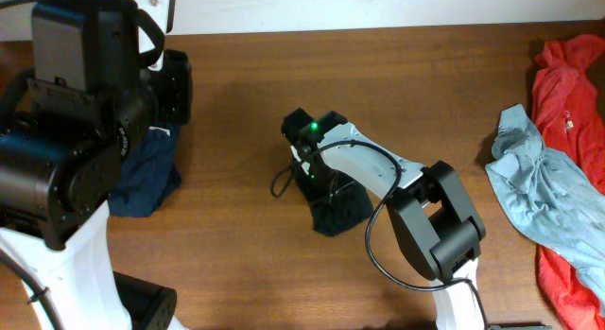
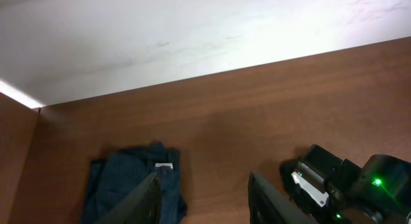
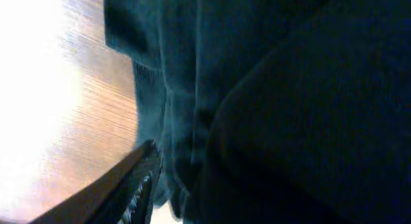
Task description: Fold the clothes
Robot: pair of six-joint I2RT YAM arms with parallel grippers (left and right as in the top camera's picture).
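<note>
The right arm is bending down at the table's middle, the right gripper [image 1: 319, 179] buried in a crumpled dark teal garment [image 1: 338, 213], its jaws partly open but its grip impossible to tell, while the left gripper [image 2: 202, 201] is hovering spread and empty by a folded navy garment [image 2: 131, 185] near the left edge.

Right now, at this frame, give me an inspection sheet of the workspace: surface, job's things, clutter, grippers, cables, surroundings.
Surface: brown wooden table, bare between the items.
Job's things: folded navy garment at left; dark crumpled garment at centre, under the right arm; light blue shirt lying partly over a red garment at the right edge, both unfolded.
Clutter: nothing seen.
Grippers: left gripper open and empty, above the table near the navy garment; right gripper down at the dark garment, partly open.
Cables: black cable looping beside the right arm.
Surroundings: white wall behind the table.
</note>
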